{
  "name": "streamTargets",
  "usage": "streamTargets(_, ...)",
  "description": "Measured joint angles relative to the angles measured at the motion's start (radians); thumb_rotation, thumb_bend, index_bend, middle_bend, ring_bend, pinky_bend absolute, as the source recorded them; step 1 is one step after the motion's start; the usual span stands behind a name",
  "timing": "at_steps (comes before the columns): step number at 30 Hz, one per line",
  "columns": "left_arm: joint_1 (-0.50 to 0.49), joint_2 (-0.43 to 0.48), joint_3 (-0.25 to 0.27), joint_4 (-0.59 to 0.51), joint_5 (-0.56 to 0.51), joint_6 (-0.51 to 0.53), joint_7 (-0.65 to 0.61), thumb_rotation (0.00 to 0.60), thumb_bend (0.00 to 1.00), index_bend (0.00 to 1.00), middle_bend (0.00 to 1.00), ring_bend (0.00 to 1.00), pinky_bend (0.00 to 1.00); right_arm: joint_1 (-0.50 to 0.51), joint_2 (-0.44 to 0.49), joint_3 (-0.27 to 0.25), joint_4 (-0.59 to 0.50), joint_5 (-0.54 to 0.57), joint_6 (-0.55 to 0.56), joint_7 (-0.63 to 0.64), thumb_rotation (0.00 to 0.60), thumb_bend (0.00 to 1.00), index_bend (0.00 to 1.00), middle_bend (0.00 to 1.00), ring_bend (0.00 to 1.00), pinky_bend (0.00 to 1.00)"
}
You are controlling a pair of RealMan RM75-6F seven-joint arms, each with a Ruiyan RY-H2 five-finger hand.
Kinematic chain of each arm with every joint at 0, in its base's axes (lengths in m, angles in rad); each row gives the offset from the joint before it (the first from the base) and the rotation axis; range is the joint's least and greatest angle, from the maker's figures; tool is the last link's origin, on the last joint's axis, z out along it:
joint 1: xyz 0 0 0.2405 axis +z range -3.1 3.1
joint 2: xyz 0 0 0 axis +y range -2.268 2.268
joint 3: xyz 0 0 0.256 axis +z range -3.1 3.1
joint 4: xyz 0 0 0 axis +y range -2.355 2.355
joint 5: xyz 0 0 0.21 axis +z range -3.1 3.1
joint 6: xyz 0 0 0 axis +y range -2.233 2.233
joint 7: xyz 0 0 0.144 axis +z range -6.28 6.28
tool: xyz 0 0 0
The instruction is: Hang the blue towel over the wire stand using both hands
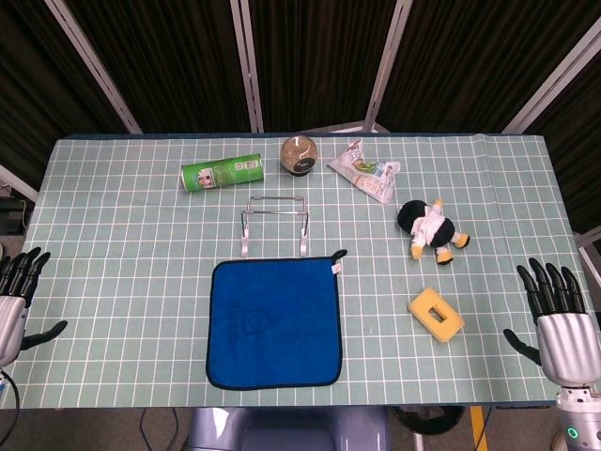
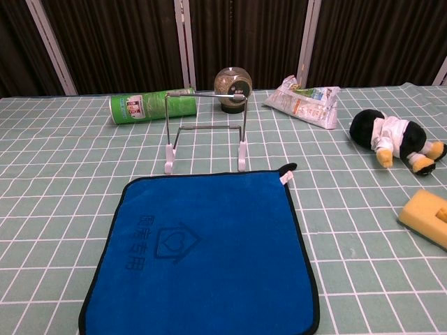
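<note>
The blue towel (image 1: pixel 273 322) lies flat and spread out near the table's front edge, black-trimmed, with a small loop at its far right corner; it fills the lower middle of the chest view as the blue towel (image 2: pixel 202 251). Just behind it stands the wire stand (image 1: pixel 273 222), upright on white feet, seen closer as the wire stand (image 2: pixel 205 129). My left hand (image 1: pixel 17 299) hovers at the far left edge, fingers spread, holding nothing. My right hand (image 1: pixel 556 321) hovers at the far right edge, fingers spread and empty. Neither hand shows in the chest view.
Behind the stand lie a green can (image 1: pixel 222 173) on its side, a round glass jar (image 1: pixel 300 155) and a snack bag (image 1: pixel 364 170). A plush penguin (image 1: pixel 431 228) and a yellow sponge (image 1: pixel 436 313) sit right of the towel.
</note>
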Motion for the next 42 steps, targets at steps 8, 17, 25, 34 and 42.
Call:
streamTargets(8,0.004,-0.006,-0.001,-0.001,-0.005,0.006,0.025,0.600,0.00,0.00,0.00,0.00,0.00,0.037,0.002,-0.020,0.000,-0.037,-0.070,0.035,0.600,0.00,0.00,0.00,0.00,0.00)
streamTargets(17,0.000,-0.009,-0.008,-0.022,-0.032,-0.010,0.071,0.600,0.00,0.00,0.00,0.00,0.00,0.244,-0.060,-0.057,0.092,-0.233,-0.257,0.106,0.600,0.00,0.00,0.00,0.00,0.00)
streamTargets(25,-0.015,-0.028,-0.027,-0.030,-0.089,-0.043,0.151,0.600,0.00,0.00,0.00,0.00,0.00,0.482,-0.180,-0.060,0.193,-0.349,-0.443,0.172,0.600,0.05,0.00,0.00,0.00,0.00)
streamTargets(34,-0.017,-0.044,-0.029,-0.026,-0.107,-0.045,0.186,0.600,0.00,0.00,0.00,0.00,0.00,0.623,-0.310,-0.075,0.352,-0.389,-0.538,0.176,0.600,0.12,0.00,0.00,0.00,0.00)
streamTargets(42,-0.018,-0.050,-0.031,-0.012,-0.127,-0.059,0.188,0.600,0.00,0.00,0.00,0.00,0.00,0.679,-0.399,-0.093,0.463,-0.381,-0.543,0.182,0.600,0.11,0.02,0.00,0.00,0.00)
